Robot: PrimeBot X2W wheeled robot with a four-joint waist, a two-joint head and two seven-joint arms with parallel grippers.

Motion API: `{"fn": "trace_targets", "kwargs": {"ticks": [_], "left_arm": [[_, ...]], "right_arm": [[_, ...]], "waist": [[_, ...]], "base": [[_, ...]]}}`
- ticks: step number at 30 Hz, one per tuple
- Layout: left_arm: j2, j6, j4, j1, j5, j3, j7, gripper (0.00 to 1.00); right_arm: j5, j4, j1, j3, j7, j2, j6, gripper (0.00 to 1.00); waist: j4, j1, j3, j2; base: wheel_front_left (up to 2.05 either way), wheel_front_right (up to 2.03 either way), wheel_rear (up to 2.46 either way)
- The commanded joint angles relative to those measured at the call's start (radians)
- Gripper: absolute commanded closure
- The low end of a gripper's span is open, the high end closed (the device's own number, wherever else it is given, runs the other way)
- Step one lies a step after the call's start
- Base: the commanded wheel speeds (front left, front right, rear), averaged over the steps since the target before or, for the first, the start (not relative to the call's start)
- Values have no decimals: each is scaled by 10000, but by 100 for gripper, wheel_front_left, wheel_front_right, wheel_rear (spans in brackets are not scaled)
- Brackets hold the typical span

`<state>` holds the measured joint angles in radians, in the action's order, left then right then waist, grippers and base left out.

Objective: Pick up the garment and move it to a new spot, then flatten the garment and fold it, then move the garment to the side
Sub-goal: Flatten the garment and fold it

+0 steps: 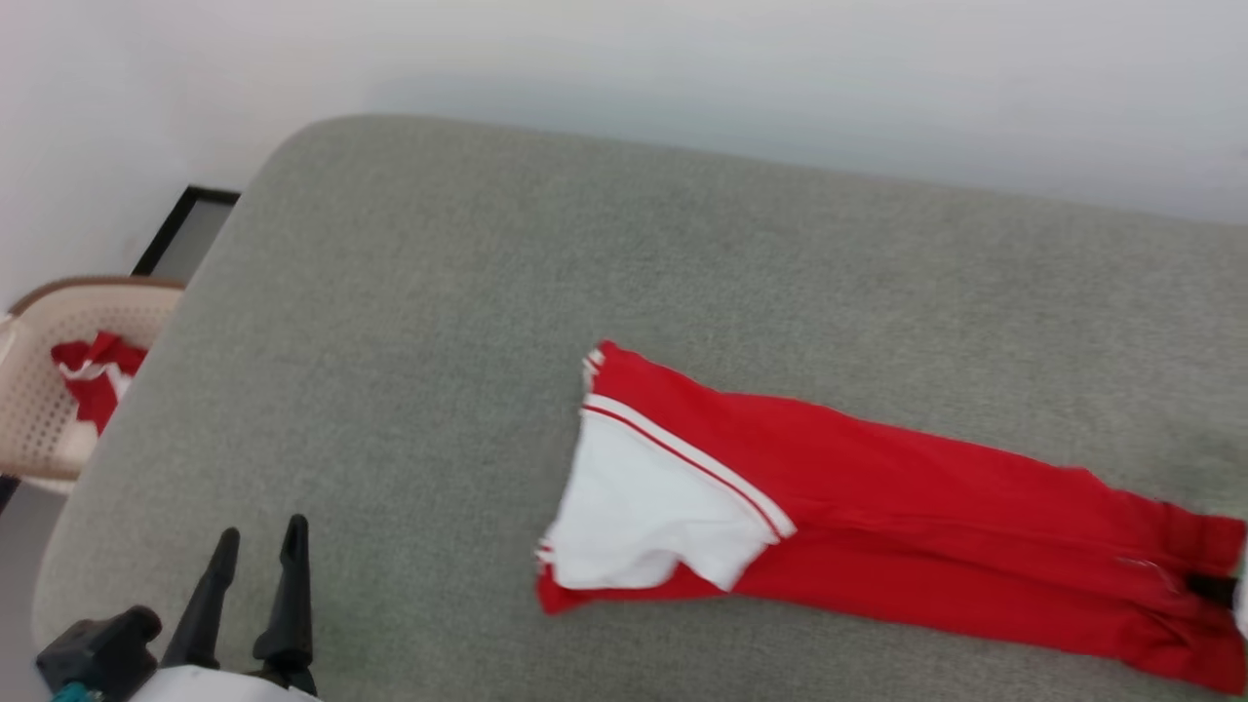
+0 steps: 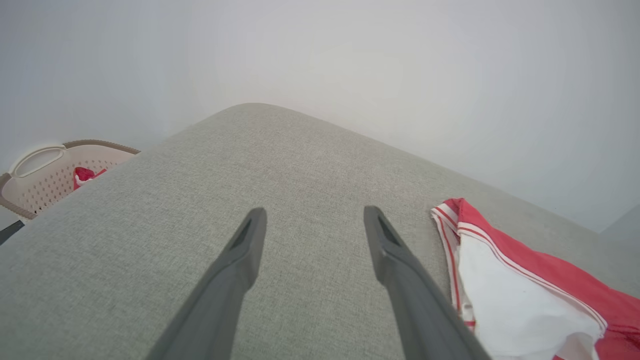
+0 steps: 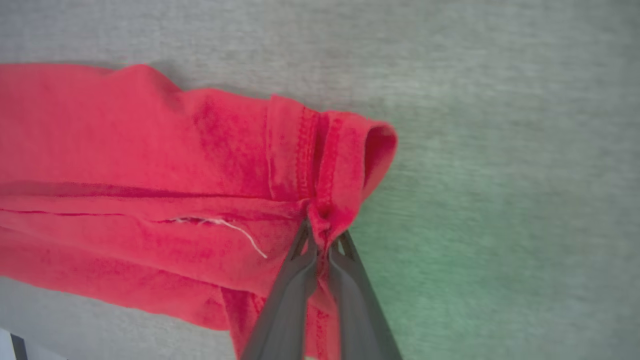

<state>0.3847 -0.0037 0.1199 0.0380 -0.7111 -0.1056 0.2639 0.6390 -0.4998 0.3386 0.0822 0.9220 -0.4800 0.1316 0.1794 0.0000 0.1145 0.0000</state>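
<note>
The garment [image 1: 877, 497], a red jersey with a white sleeve and striped trim, lies folded into a long narrow strip on the grey cushioned surface [image 1: 439, 292], running from the middle to the right edge of the head view. My right gripper [image 3: 320, 235] is shut on the garment's red hem [image 3: 330, 165], pinching a fold of it; a dark tip [image 1: 1212, 588] shows at the garment's right end. My left gripper [image 1: 261, 546] hovers open at the lower left, well apart from the garment, with nothing between its fingers [image 2: 252, 235]. The white sleeve [image 2: 515, 305] lies to its right.
A beige lattice basket [image 1: 44, 390] with a small red-and-white cloth heap [image 1: 93, 375] stands off the surface's left edge. A pale wall runs behind. The surface's rounded far-left corner [image 1: 322, 136] and left half are bare grey fabric.
</note>
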Motion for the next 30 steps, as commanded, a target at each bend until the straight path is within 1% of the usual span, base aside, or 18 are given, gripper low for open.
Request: {"fn": "trace_targets", "kwargs": {"ticks": [1,6,11,17,20,24,28,30], "left_arm": [[-80,-88,31,120,80,127,-7,0],[-228,-343,6,295,224,311,-7,0],[-276,-428,10,401,410,352,-7,0],[-335,-491,32,454,448,417,-7,0],[-360,-532,68,504,507,418,-7,0],[-430,-567,90,536,563,435,-7,0],[-457,-586,126,419,656,373,-7,0],[-516,-594,155,275,687,328,-7,0]], "right_arm": [[-187,-84,-130,99,-138,-173,-21,100],[-352,-508,-227,270,-367,-587,-21,100],[-728,-793,-88,284,-621,-1104,-21,100],[-773,-778,139,157,-500,-1326,-21,100],[-494,-217,163,-182,-325,-1268,-19,100],[17,1130,5,-864,57,-1240,-19,100],[622,2589,131,-1510,416,-864,-19,100],[825,3194,263,-1868,539,-522,-19,100]], "waist": [[-218,0,-261,0],[-489,0,-566,0],[-725,0,-811,0],[-915,0,-981,0],[-1006,0,-1049,0],[-1080,0,-1087,0],[-1056,0,-1040,0],[-980,0,-991,0]], "base": [[0,0,0],[0,0,0],[0,0,0],[0,0,0],[0,0,0],[0,0,0],[0,0,0],[0,0,0]]}}
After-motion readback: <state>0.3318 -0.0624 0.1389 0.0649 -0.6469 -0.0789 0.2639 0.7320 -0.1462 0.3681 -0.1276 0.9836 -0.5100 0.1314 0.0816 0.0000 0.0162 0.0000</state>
